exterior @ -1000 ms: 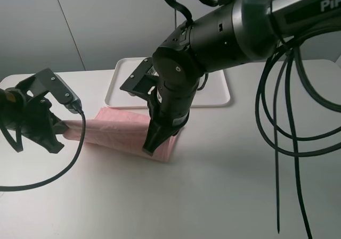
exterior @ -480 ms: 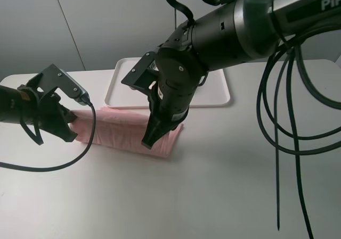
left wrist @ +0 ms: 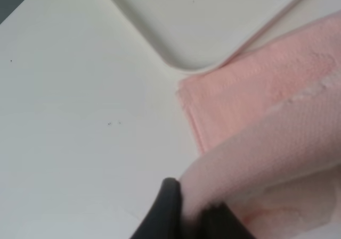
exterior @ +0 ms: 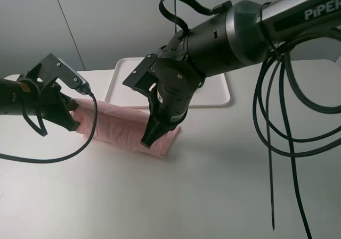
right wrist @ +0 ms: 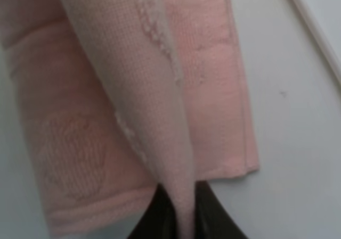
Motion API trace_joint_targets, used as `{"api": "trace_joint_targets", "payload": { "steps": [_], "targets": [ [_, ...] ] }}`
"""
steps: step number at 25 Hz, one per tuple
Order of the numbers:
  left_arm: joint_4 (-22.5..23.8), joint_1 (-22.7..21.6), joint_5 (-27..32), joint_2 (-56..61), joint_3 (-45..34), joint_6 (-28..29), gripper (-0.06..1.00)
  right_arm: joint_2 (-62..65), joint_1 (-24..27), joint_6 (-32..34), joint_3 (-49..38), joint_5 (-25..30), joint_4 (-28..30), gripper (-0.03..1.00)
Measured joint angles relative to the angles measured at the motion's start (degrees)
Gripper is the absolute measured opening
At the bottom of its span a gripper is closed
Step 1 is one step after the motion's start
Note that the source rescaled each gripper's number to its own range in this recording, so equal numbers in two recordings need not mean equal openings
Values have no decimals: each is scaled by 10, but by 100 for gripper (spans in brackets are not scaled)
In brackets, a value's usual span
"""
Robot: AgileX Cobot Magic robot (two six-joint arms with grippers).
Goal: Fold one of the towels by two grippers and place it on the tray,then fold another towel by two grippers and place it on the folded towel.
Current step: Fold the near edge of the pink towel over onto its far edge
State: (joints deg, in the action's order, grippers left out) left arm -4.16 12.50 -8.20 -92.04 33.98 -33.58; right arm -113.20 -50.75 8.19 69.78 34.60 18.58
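Seen from the high camera, the pink towel lies on the bench just beside the white tray. One long edge is raised between the left pincer and the right pincer, probably so the fold comes over evenly. The left wrist view shows a dark finger clenched on the lifted layer above the flat one. The right wrist view shows two fingers pinching the towel's edge, which hangs taut between them.

White rectangular plastic tray partly hidden behind black right arm, pink terry towel blurred in both wrist views, left end effector cut off at edge
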Motion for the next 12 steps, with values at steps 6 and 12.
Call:
{"api": "trace_joint_targets", "payload": {
  "steps": [6, 12],
  "targets": [
    [1, 0, -14, -28, 0, 0, 0, -3, 0, 77, 0, -8, 63, 1],
    [3, 0, -60, -41, 1, 0, 2, -3, 0, 106, 0, -10, 80, 1]
  ]
}}
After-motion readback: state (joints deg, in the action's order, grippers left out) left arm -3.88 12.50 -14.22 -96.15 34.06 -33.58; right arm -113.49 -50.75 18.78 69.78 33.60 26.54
